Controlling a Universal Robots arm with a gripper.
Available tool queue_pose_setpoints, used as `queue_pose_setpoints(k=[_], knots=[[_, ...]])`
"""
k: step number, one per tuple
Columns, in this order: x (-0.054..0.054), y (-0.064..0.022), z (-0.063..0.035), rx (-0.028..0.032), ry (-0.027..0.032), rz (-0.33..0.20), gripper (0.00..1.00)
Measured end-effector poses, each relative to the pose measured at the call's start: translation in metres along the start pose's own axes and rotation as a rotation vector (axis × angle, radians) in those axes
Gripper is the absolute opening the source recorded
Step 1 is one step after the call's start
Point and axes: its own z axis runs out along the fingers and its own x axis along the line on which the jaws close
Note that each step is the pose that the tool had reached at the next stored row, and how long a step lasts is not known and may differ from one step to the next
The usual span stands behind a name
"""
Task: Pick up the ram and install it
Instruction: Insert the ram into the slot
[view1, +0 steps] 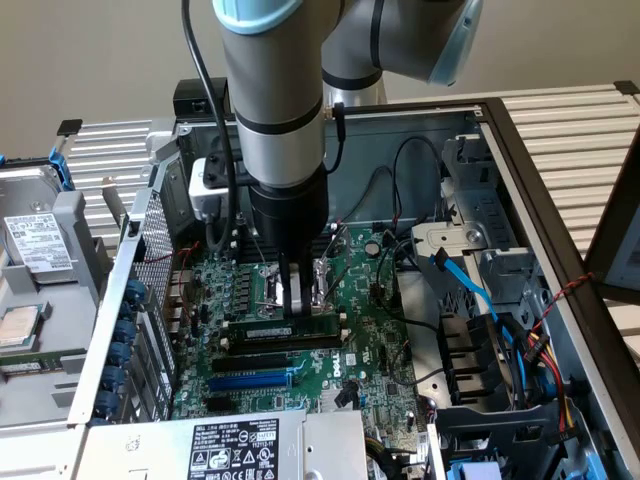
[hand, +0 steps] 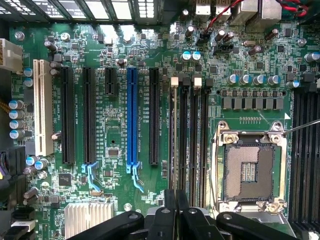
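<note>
Green ram (view1: 255, 330), clamped in the gripper (view1: 293, 306), stands along the memory slots (view1: 270, 358).

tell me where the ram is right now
In the exterior view the ram stands on edge in the gripper, at the black memory slots mid-board, between the CPU socket behind it and the blue expansion slot in front.

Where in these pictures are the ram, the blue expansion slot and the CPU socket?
ram (view1: 312, 327), exterior view, on its long green face.
blue expansion slot (hand: 131, 117), wrist view, mid-length of its blue body.
CPU socket (hand: 248, 172), wrist view, centre of its pin field.
</note>
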Motion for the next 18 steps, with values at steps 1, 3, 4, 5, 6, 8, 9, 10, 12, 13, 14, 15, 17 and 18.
queue_pose_setpoints(k=[1, 3, 4, 5, 6, 8, 9, 10, 12, 13, 14, 15, 17, 18], knots=[[0.0001, -0.0001, 0.0, -0.0007, 0.0, 0.0, 0.12], [0.0003, -0.0002, -0.0001, -0.0041, 0.0003, 0.0, 0.12], [0.0005, -0.0002, 0.0, -0.0048, -0.0002, 0.0, 0.12], [0.0007, -0.0002, 0.0, -0.0052, -0.0006, 0.0, 0.12], [0.001, -0.0003, 0.0, -0.0053, -0.0011, 0.0, 0.12], [0.0013, -0.0005, -0.0001, -0.0066, -0.0023, 0.0, 0.12], [0.0013, -0.0005, -0.0001, -0.0074, -0.0037, 0.0, 0.12], [0.0014, -0.0005, -0.0006, -0.0083, -0.0064, 0.001, 0.12], [0.0015, -0.0006, -0.0018, -0.0099, -0.0098, 0.001, 0.12], [0.0017, -0.0006, -0.0018, -0.0099, -0.0108, 0.001, 0.12], [0.0018, -0.0007, -0.0018, -0.01, -0.011, 0.001, 0.12], [0.0018, -0.0007, -0.0018, -0.01, -0.0113, 0.001, 0.12], [0.002, -0.0008, -0.0019, -0.0103, -0.0129, 0.003, 0.12], [0.002, -0.0007, -0.0019, -0.0102, -0.0153, 0.006, 0.12]])
